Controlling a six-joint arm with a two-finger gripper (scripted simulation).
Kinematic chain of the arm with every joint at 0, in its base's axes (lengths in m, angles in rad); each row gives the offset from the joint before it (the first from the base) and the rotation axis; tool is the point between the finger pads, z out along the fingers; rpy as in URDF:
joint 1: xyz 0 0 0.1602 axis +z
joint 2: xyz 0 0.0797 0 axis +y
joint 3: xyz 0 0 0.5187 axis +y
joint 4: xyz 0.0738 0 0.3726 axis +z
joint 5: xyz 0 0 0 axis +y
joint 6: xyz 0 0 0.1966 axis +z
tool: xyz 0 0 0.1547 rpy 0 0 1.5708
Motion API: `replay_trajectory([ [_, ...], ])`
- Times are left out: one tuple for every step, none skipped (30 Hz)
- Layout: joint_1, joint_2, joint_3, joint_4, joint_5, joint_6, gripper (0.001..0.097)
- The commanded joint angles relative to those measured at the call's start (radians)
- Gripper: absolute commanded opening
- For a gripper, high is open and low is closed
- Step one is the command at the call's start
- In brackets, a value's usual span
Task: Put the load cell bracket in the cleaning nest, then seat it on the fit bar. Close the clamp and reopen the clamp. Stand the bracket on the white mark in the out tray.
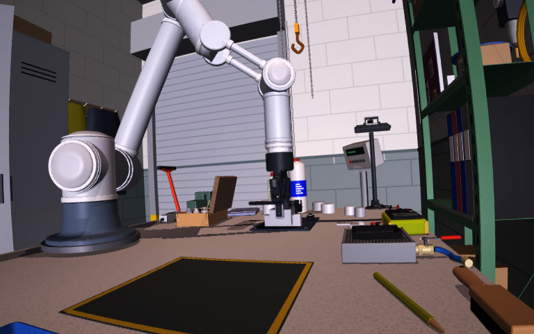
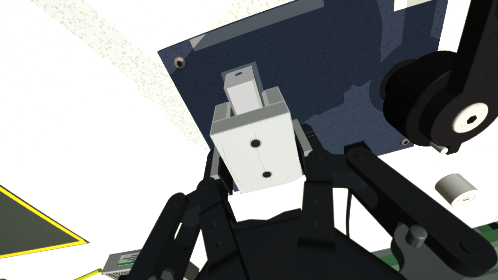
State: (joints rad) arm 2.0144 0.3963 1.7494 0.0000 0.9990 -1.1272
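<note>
The load cell bracket [image 2: 256, 146] is a pale grey U-shaped block with two dark holes in its face. It sits over the upright fit bar [image 2: 242, 92] on the dark blue fixture plate [image 2: 313, 69], and it is held in my gripper [image 2: 259, 156]. From the side, the bracket [image 1: 282, 217] rests low on the plate at the far middle of the bench, with the gripper [image 1: 280, 210] straight above it. The black clamp arm [image 2: 449, 101] and its pivot stand to the right of the bracket, swung away from it. The cleaning nest [image 1: 378, 244] is a grey box with a dark grille on the right.
A white bottle [image 1: 298, 185] stands behind the fixture, with small grey cylinders [image 1: 327, 207] to its right. An open wooden case [image 1: 206, 212] sits to the left. A black mat with a yellow border [image 1: 197, 293] fills the near bench. A pencil [image 1: 407, 301] and a brush [image 1: 492, 295] lie at the right.
</note>
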Motion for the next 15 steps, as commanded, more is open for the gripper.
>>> replay_trajectory([
  [0.000,-0.001,-0.002,0.000,0.000,0.000,0.0570],
  [0.000,-0.001,-0.002,0.000,0.000,0.000,0.0590],
  [0.000,-0.001,-0.002,0.000,0.000,0.000,0.0610],
  [0.000,-0.001,-0.002,0.000,0.000,0.000,0.0630],
  [0.000,-0.001,-0.002,0.000,0.000,0.000,0.0650],
  [0.000,-0.001,-0.002,0.000,0.000,0.000,0.0670],
  [0.000,-0.001,-0.002,0.000,0.000,0.000,0.0690],
  [0.000,-0.001,-0.002,0.000,0.000,0.000,0.0700],
  [0.000,-0.001,-0.002,0.000,0.000,0.000,0.0700],
  [0.000,-0.001,-0.002,0.000,0.000,0.000,0.0700],
  [0.000,-0.001,-0.002,0.000,0.000,0.000,0.0700],
  [0.000,-0.001,-0.002,0.000,0.000,0.000,0.0700],
  [0.000,-0.001,-0.002,0.000,0.000,0.000,0.0700],
  [0.000,-0.001,-0.002,0.000,0.000,0.000,0.0700],
  [0.000,-0.001,-0.002,0.000,0.000,0.000,0.0700],
])
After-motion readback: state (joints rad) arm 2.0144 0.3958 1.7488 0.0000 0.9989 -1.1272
